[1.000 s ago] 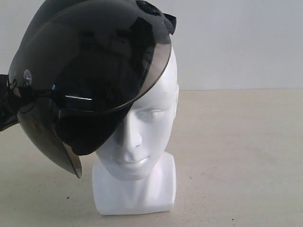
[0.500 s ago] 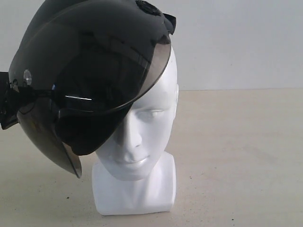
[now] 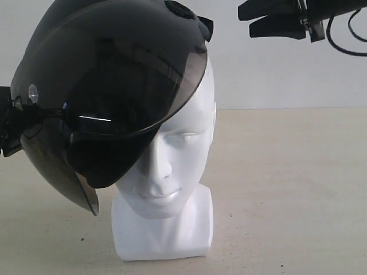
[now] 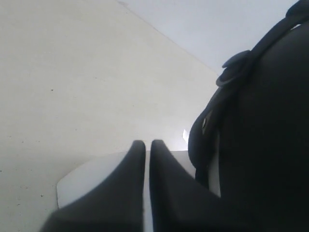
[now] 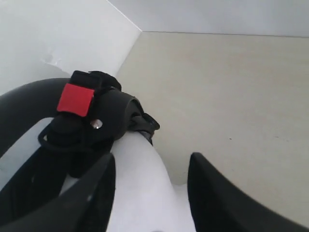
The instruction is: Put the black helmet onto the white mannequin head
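The black helmet (image 3: 109, 74) sits crooked on the white mannequin head (image 3: 178, 143), tipped down toward the left, its smoky visor (image 3: 63, 172) hanging beside the face. My left gripper (image 3: 7, 123) is at the helmet's left edge. In the left wrist view its jaws (image 4: 147, 143) are shut with only a thin slit, the helmet (image 4: 270, 121) beside them and the head's white base (image 4: 87, 174) behind. My right gripper (image 3: 248, 20) hovers open, high and to the right of the head. In its own view it (image 5: 150, 159) spans the white head (image 5: 140, 193) without touching, near the helmet's strap (image 5: 96, 125).
The mannequin stands on a beige tabletop (image 3: 287, 183) against a white wall (image 3: 287, 63). A red tag (image 5: 75, 99) marks the helmet's strap. A black cable (image 3: 347, 43) loops under the right arm.
The right gripper has come into the exterior view at the top right. The left gripper rose slightly at the helmet's left edge. Helmet and head have not moved.
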You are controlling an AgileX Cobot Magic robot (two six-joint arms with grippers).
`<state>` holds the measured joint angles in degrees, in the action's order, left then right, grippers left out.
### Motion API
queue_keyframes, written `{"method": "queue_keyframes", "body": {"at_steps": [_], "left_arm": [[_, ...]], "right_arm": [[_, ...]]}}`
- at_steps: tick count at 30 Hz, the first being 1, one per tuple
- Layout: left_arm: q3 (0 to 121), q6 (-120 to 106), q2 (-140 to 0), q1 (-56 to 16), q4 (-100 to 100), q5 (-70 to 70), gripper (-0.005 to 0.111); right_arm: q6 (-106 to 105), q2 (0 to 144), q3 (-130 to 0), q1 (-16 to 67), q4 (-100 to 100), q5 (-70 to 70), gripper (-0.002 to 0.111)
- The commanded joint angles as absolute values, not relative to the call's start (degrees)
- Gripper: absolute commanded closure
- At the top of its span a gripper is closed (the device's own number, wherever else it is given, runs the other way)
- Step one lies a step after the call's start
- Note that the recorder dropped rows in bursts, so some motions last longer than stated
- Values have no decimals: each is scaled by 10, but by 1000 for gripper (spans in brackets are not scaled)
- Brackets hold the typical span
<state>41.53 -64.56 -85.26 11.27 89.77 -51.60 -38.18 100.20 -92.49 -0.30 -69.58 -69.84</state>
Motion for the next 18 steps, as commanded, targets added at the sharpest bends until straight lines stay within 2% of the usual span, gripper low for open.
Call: {"method": "queue_keyframes", "body": {"at_steps": [1,7,18], "left_arm": [[414,-650,-853,114,900,-544,102],[414,-654,-853,114,900,-539,102],[414,-641,-902,88,860,-538,102]], "right_arm": [[-439,989,-859,1,-774,-700,62],[-485,973,-836,69,-819,-700,62],[-475,938,-836,62,-820,-700,62]]}}
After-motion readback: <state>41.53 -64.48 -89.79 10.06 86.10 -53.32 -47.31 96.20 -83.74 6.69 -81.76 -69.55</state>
